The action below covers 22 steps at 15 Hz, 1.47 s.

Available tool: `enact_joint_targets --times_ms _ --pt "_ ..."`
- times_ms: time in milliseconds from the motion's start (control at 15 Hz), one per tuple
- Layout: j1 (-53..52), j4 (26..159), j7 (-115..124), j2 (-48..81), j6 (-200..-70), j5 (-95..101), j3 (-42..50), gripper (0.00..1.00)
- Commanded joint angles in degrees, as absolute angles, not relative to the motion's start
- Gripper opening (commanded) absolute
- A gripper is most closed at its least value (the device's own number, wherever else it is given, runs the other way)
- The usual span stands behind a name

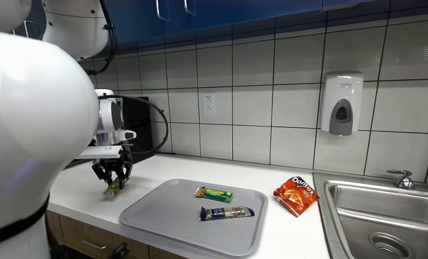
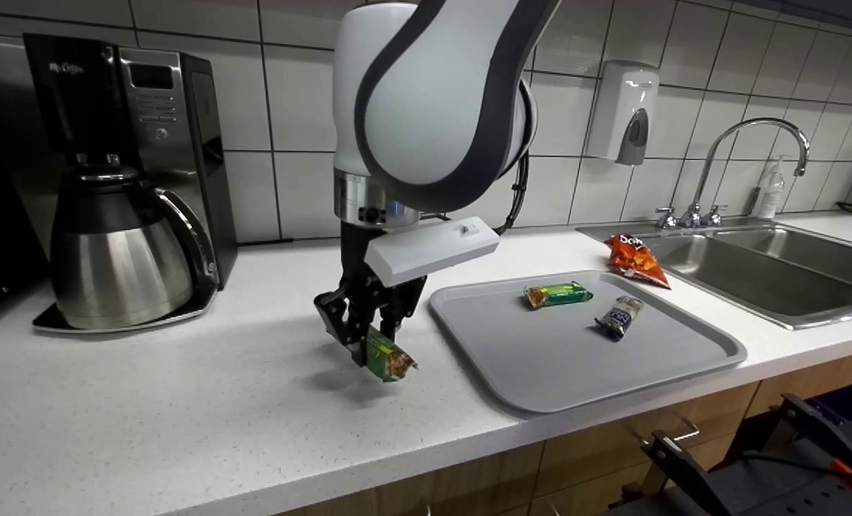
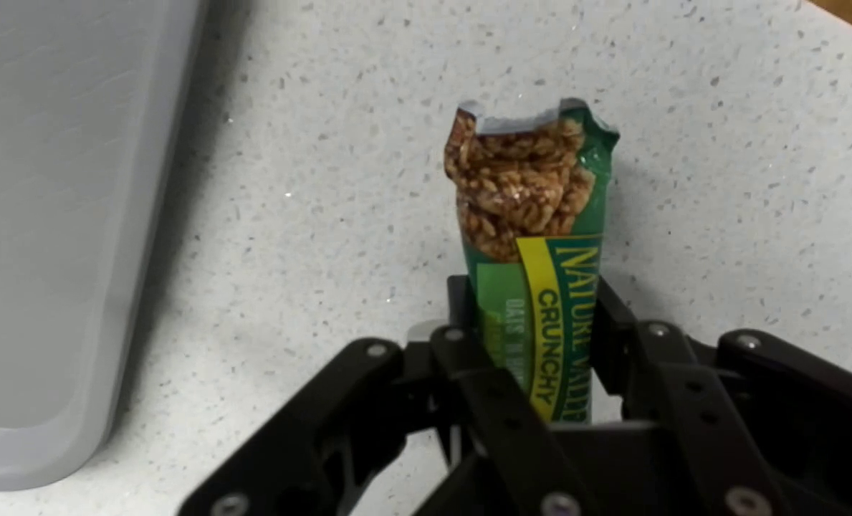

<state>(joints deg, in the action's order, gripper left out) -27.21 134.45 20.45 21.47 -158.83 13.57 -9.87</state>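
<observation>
My gripper (image 3: 533,315) is shut on a green granola bar (image 3: 522,215) with a yellow stripe, its two fingers pressed against the bar's sides. One end of the bar sticks out beyond the fingertips; its rear end is hidden by the gripper. In both exterior views the gripper (image 1: 115,182) (image 2: 373,342) points down with the bar (image 2: 391,362) tilted, close above the white counter, with a shadow beneath. Beside it lies a grey tray (image 1: 163,216) (image 2: 540,358) bearing another green bar (image 1: 216,195) (image 2: 560,294) and a dark blue bar (image 1: 226,213) (image 2: 620,317).
A red Doritos bag (image 1: 296,196) lies between tray and steel sink (image 1: 321,205). A coffee maker with a steel carafe (image 2: 121,265) stands on the gripper's other side. A soap dispenser (image 1: 343,104) hangs on the tiled wall. Blue cupboards (image 1: 235,10) hang overhead.
</observation>
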Motion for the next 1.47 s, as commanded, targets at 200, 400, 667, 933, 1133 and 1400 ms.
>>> enact_joint_targets --times_ms 200,400,667,933,1133,1400 --pt "-28.8 132.5 19.6 23.9 -157.8 13.0 -9.7 0.14" --pt "-29.1 132.4 19.7 24.0 -157.5 13.0 -9.4 0.66" --pt "-28.5 132.7 19.2 23.4 -157.8 12.8 -9.3 0.93" --pt "-27.5 133.9 18.8 21.7 -158.1 12.6 -8.7 1.0" --pt "-26.3 134.9 18.3 19.9 -158.2 12.3 -8.4 1.0" --pt "-24.1 137.0 17.7 16.8 -158.4 11.8 -8.1 1.0"
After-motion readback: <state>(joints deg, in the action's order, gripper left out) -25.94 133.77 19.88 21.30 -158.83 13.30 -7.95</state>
